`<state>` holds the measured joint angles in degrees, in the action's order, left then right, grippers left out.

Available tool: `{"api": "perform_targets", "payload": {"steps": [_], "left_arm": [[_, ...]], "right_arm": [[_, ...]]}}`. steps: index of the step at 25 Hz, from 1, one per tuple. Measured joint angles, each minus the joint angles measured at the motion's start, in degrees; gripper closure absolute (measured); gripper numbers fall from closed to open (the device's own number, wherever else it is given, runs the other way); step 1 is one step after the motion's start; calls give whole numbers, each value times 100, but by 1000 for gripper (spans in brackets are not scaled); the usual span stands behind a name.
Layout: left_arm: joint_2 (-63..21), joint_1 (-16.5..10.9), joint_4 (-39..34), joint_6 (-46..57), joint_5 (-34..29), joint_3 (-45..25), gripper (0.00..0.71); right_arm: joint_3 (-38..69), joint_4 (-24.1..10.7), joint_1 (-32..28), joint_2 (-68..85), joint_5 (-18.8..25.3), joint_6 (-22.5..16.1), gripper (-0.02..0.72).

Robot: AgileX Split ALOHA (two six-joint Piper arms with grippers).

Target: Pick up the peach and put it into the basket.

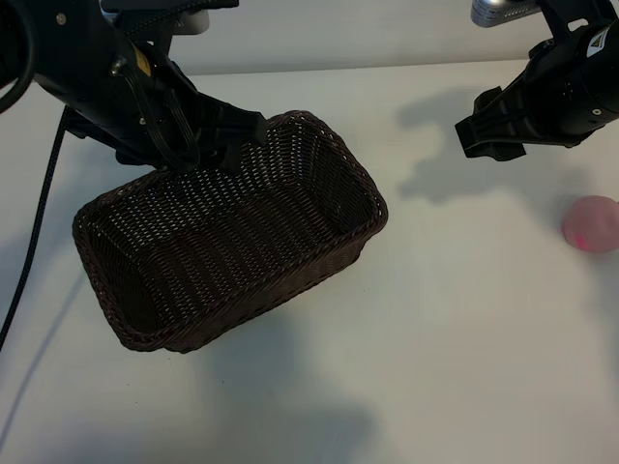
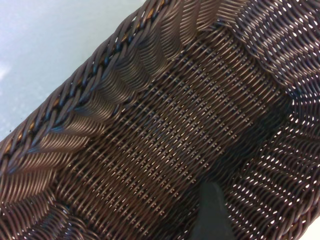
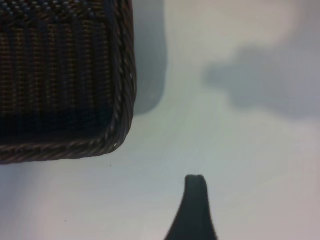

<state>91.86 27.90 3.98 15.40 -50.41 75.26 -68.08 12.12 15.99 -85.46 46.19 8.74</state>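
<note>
In the exterior view you see the basket (image 1: 232,242) sitting on the white table (image 1: 464,367), filling the left and centre of the frame, set at a slant with one short end toward the lower left and the other toward the upper middle; its inside holds nothing that you can see. The peach (image 1: 592,224) lies on the bare table at the far right edge of the frame, about mid-height, well apart from the basket and outside it. Your left gripper (image 1: 208,145) hangs at the upper left of the frame, over the basket's far rim, angled downward toward the weave; its jaws are closed with nothing between them. In the left wrist view you look straight into the basket's woven floor and sloping walls (image 2: 165,130), with the braided rim running up the left side and one dark fingertip (image 2: 212,215) poking in at the bottom edge. Your right gripper (image 1: 495,130) hovers at the upper right of the exterior frame, above and to the left of the peach, not touching it, tilted down, jaws closed and empty. The right wrist view shows a basket corner (image 3: 120,125) at the upper left, bare table beside it, and one dark fingertip (image 3: 195,205) at the bottom centre
</note>
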Motion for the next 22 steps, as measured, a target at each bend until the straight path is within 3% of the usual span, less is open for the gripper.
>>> {"api": "perform_targets", "payload": {"steps": [22], "left_arm": [[0,0,0,14,6,0,191]], "right_arm": [[0,0,0,0,-5,0,114]]}}
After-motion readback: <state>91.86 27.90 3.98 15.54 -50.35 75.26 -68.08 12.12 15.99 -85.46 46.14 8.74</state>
